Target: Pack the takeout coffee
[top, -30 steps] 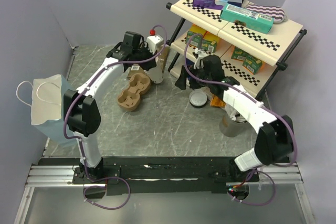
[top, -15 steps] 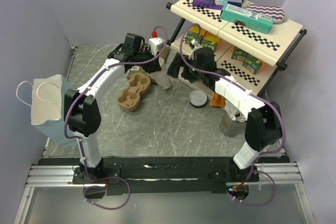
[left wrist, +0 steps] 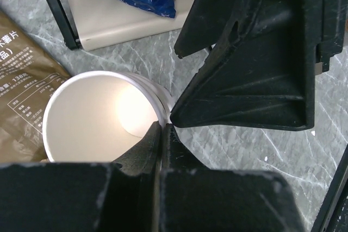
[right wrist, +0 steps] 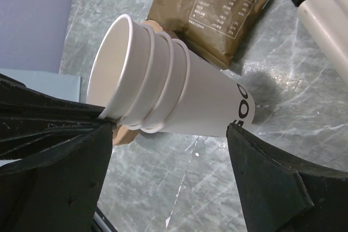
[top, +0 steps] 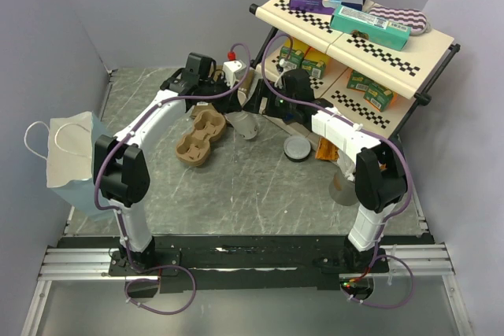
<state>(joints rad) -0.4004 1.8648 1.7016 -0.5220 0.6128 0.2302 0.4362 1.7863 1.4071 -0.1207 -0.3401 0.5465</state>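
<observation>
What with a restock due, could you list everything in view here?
paper cups: about four nested, white, tilted beside the pouch
lid: one, light grey, flat on the table right of the cups
cup carrier: one, brown, table left of the cups
chips pouch: one, brown, flat on the table
bag: one, pale blue and white, table's left edge
shelf rack: one, cream with black frame, back right
top boxes: three, one blue, one purple and one teal, upper shelf
green boxes: four, lower shelf
left hand: shut on the cups' rim
right hand: open, straddling the cups
</observation>
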